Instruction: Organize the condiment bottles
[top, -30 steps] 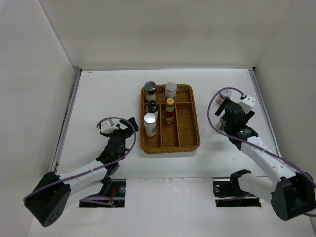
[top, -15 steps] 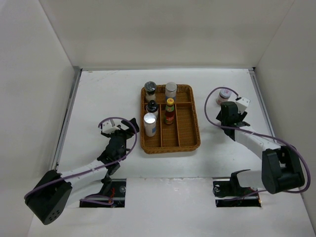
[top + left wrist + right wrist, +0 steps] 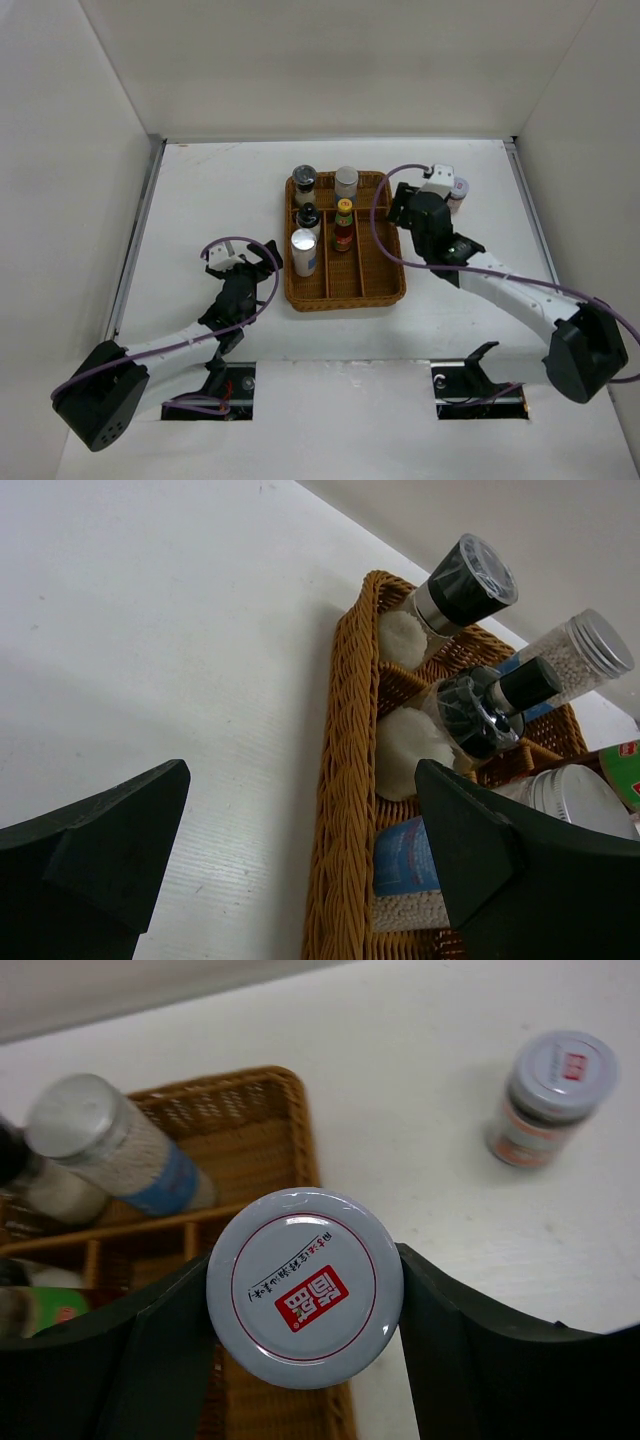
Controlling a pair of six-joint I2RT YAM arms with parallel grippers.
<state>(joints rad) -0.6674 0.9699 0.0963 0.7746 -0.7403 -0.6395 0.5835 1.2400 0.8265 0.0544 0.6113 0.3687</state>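
At the right-hand rim of the wicker basket, the short pale-lidded jar with the red logo on its lid is the piece in hand. Your right pincer pinches it from both sides and holds it above the basket's edge, not yet in a compartment. Its twin jar stands alone on the tabletop, to the right of the basket and apart from it.

Five bottles already stand inside the basket: a dark-lidded grinder, a silver-capped shaker, a small dark-topped bottle, the yellow-capped red sauce bottle and a large silver-capped shaker. Your left pincer rests low beside the basket's left wall, spread and empty.

I judge this to be the placing step for the sixth bottle of seven. Next, carry the jar over a free compartment on the right side. Lower it upright, clear of the sauce bottle and the partition, and only then spread the fingers. The twin jar would come after that.
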